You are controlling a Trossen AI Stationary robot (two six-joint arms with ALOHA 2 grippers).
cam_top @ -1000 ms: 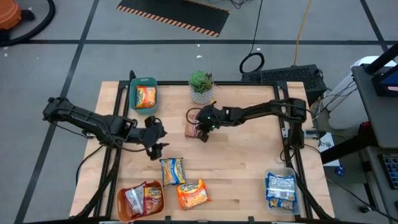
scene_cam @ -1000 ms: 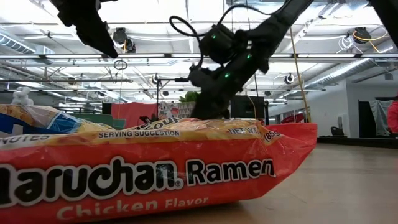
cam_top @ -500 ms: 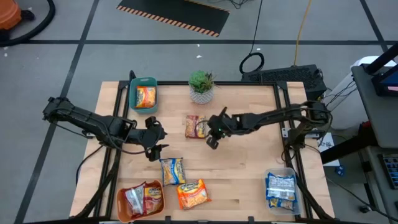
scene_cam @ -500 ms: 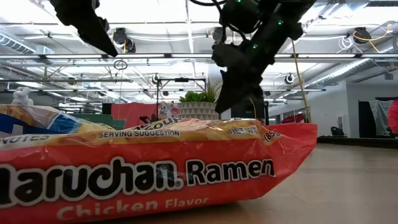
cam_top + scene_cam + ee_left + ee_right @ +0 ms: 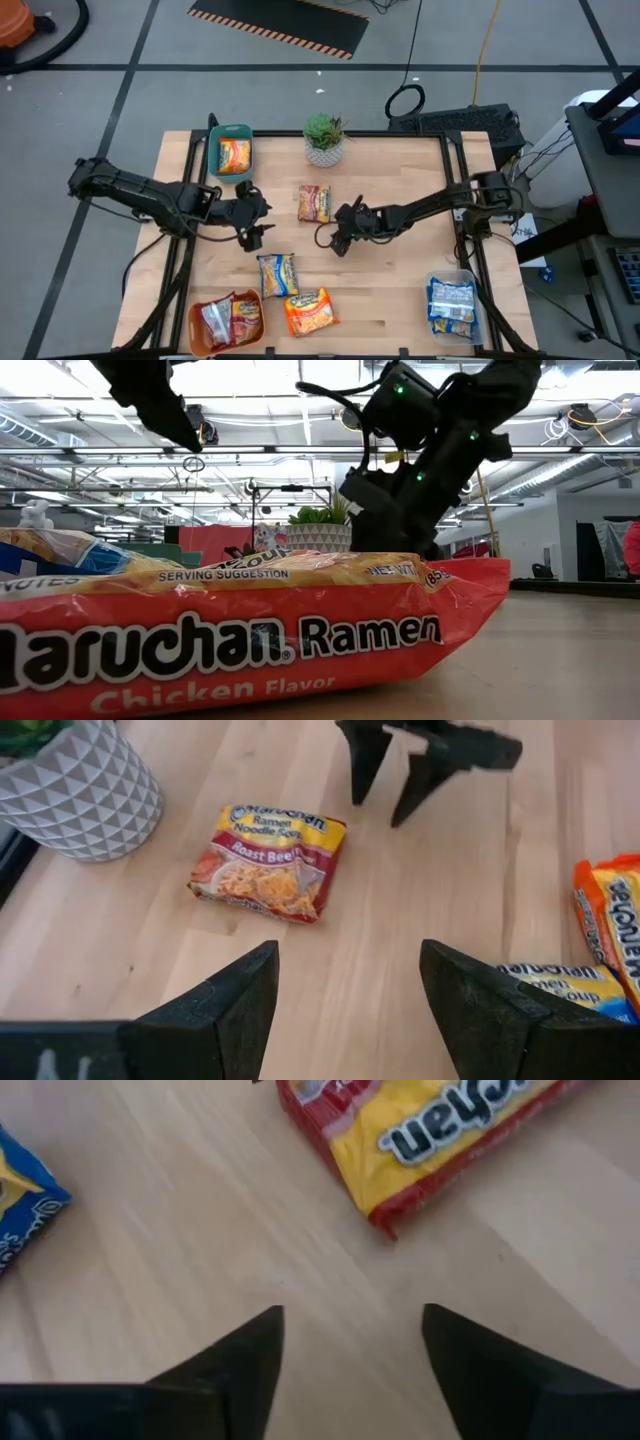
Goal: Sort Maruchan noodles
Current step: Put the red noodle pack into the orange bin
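A dark red Maruchan packet (image 5: 314, 203) lies flat on the table's middle, in front of the potted plant (image 5: 324, 138); the left wrist view shows it as well (image 5: 268, 862). A blue-and-yellow packet (image 5: 277, 274) and an orange one (image 5: 309, 311) lie flat nearer the near edge. My right gripper (image 5: 335, 242) hovers open just near-right of the red packet, with bare wood between its fingers (image 5: 350, 1350). My left gripper (image 5: 255, 222) stands open left of the red packet, holding nothing (image 5: 348, 1010).
A teal bin (image 5: 231, 135) at the far left holds an orange packet. An orange bin (image 5: 196, 330) at the near left holds silver-red packets. A clear bin (image 5: 470, 310) at the near right holds blue ones. Bare wood lies between the red packet and the table's right edge.
My right gripper has moved off the dark red packet toward the table's near edge, sinking a little and rolling, and it has opened. The packet stays flat in front of the plant.
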